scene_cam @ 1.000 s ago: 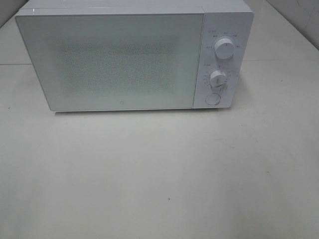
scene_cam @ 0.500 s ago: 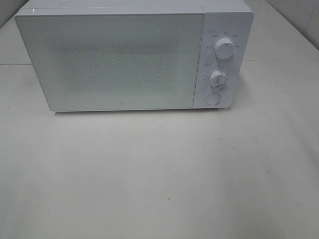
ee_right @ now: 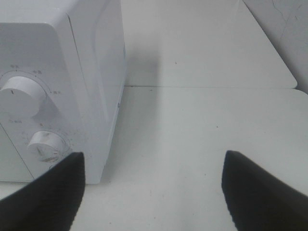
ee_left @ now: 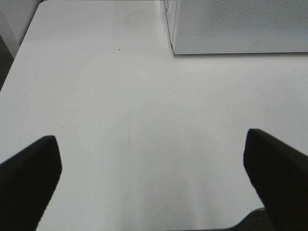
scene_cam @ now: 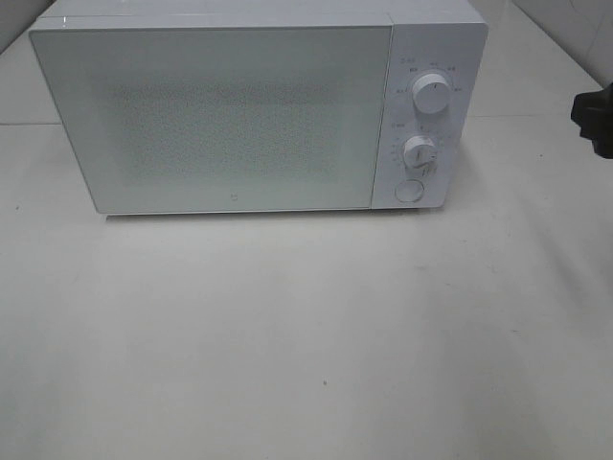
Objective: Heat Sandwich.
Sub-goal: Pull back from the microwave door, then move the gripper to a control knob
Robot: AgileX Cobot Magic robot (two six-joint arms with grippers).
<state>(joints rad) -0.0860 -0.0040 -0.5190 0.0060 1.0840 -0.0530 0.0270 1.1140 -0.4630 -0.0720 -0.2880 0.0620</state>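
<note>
While microwave point(scene_cam: 225, 120) door sits shut, contents hidden, left jaws, right jaws spread wide.

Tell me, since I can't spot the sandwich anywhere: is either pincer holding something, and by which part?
Nothing is held. The left pincer is open over the table; the right pincer is open beside the microwave, both empty.

Cropped edges, a closed front, tiny print.
In the high view the microwave point(scene_cam: 259, 110) loses its top to the upper edge, its milky door point(scene_cam: 211, 120) hides the inside, and the print around the dials point(scene_cam: 430, 94) is too small to read. At the right edge a dark part of the right arm point(scene_cam: 596, 117) is cut off. The wrist views crop the fingers of the left gripper point(ee_left: 150, 142) and right gripper point(ee_right: 154, 158).
</note>
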